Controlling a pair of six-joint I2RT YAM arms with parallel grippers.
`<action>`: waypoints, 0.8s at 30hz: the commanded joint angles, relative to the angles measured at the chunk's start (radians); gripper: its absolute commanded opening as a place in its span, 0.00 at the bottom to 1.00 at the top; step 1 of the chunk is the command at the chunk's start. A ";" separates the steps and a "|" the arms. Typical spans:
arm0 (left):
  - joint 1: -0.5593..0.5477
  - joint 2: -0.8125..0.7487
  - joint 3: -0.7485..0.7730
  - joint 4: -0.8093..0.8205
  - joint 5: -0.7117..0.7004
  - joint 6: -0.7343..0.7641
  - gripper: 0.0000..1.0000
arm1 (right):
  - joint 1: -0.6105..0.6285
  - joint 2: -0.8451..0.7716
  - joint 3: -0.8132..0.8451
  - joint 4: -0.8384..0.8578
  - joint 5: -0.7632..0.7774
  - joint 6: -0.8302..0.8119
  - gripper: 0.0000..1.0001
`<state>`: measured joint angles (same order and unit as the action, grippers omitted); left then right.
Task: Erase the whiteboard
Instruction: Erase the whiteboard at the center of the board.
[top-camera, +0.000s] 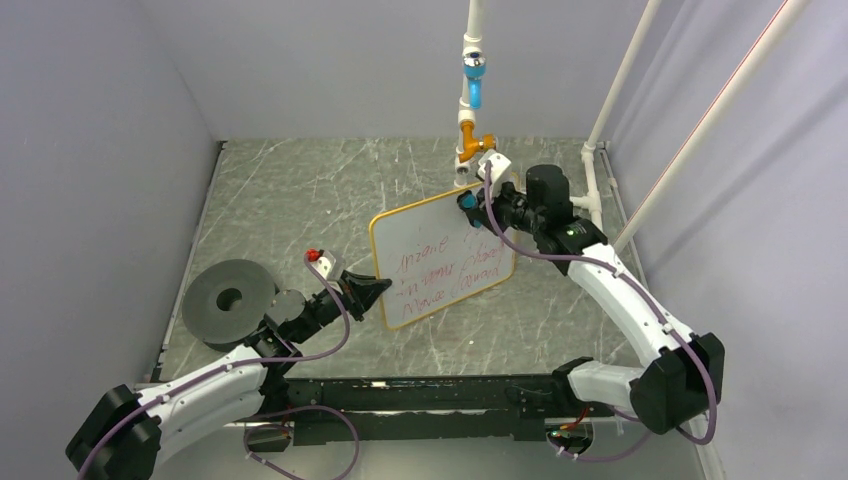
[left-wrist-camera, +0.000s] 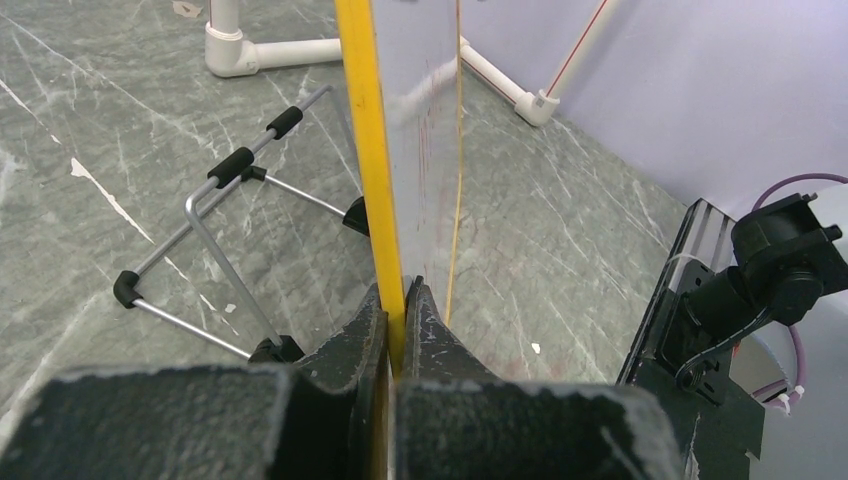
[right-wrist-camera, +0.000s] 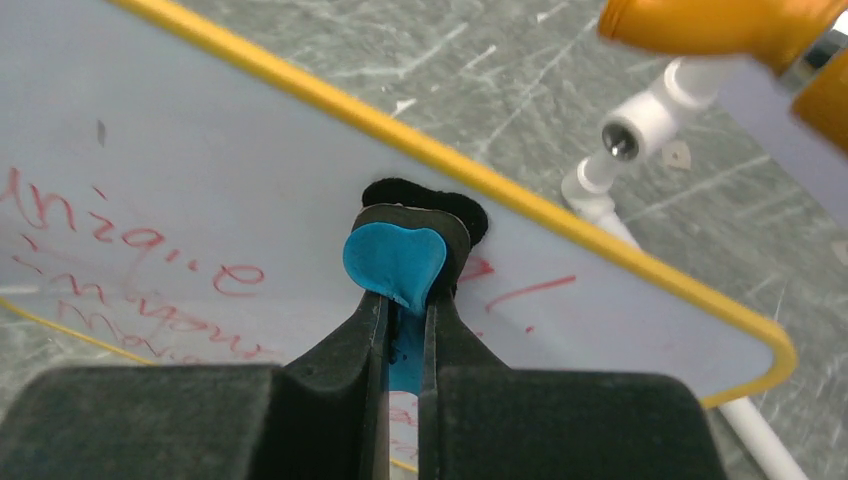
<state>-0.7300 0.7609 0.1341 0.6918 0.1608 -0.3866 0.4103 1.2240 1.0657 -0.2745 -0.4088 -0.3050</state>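
Whiteboard (top-camera: 443, 262): red handwriting across its face.
Left pincer (top-camera: 375, 292): clamped on yellow frame, 8 o'clock edge.
Right pincer (top-camera: 472, 204): closed on blue eraser (right-wrist-camera: 393, 262), touching board at 1 o'clock.

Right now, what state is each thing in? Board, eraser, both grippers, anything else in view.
whiteboard: held at a tilt, not yet erased.
red writing: across the whiteboard, unwiped.
left gripper: shut on the whiteboard's yellow edge.
right gripper: shut on the eraser.
eraser: felt against the whiteboard near its top edge.
wire stand: behind the whiteboard, ungripped.
gray roll: lying flat, untouched.
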 joint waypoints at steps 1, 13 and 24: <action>-0.018 -0.006 -0.001 -0.043 0.096 0.081 0.00 | -0.007 -0.038 -0.120 0.061 0.038 -0.027 0.00; -0.018 0.015 0.003 -0.033 0.098 0.068 0.00 | -0.002 0.013 0.055 0.046 0.004 0.058 0.00; -0.017 0.018 0.013 -0.035 0.103 0.086 0.00 | 0.002 -0.063 -0.167 0.039 -0.090 -0.008 0.00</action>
<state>-0.7300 0.7639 0.1341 0.6903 0.1650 -0.3855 0.3817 1.1717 0.9424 -0.2249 -0.3836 -0.2878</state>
